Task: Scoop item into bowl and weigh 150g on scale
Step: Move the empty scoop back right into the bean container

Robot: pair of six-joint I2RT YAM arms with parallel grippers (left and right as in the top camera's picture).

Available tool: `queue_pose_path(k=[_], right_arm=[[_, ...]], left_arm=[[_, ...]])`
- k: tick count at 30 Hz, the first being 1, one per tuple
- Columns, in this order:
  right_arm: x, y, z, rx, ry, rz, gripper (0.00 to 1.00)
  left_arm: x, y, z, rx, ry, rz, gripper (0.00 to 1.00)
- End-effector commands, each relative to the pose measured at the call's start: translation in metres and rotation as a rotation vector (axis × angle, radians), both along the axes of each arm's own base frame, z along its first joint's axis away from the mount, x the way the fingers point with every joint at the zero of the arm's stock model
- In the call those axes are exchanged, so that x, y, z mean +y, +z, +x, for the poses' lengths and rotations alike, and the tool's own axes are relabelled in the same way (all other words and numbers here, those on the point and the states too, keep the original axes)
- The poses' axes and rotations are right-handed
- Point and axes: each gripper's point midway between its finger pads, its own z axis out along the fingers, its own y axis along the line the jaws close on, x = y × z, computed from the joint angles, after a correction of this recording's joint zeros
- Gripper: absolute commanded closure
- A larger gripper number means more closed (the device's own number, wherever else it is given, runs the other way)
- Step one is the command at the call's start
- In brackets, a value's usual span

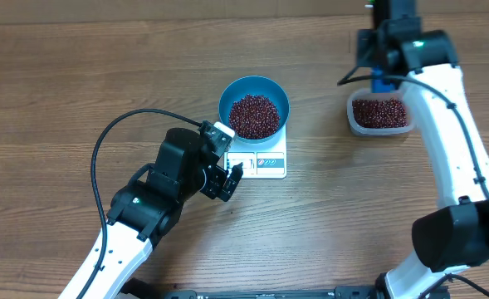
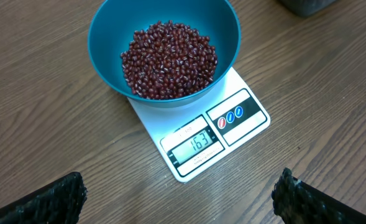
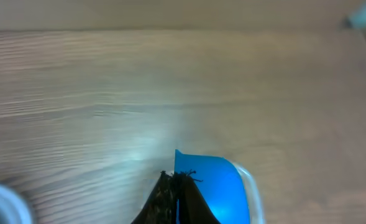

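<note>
Bright, even light; right wrist view blurred.

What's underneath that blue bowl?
A white scale, its display and buttons showing in front. The platform right beneath the bowl is hidden, and beans cover the bowl's inside bottom.

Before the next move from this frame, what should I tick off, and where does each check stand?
1. Bowl sits on the scale, display uncovered: ok.
2. Display at the 150 target: not ok. It reads 163, so some beans probably need to come out.
3. Left hand open, touching nothing: ok.
4. Right hand shut on the blue scoop: ok.
5. Scoop empty: cannot tell.
</note>
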Motion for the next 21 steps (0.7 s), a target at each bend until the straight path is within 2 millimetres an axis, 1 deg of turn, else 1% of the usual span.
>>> queue_pose_path(k=[1, 6, 9, 21], right_arm=[[-0.021, 0.001, -0.005, -0.005, -0.093, 0.113, 0.96], [-0.03, -0.021, -0.006, 0.063, -0.083, 0.235, 0.96], [-0.031, -0.035, -0.005, 0.097, -0.079, 0.276, 0.96], [-0.029, -0.081, -0.004, 0.218, -0.089, 0.29, 0.96]], left_arm=[[0.0, -0.001, 0.0, 0.001, -0.008, -0.001, 0.0], [0.0, -0.001, 0.0, 0.001, -0.008, -0.001, 0.01], [0.0, -0.001, 0.0, 0.001, -0.008, -0.001, 0.0], [0.0, -0.001, 0.0, 0.001, -0.008, -0.001, 0.01]])
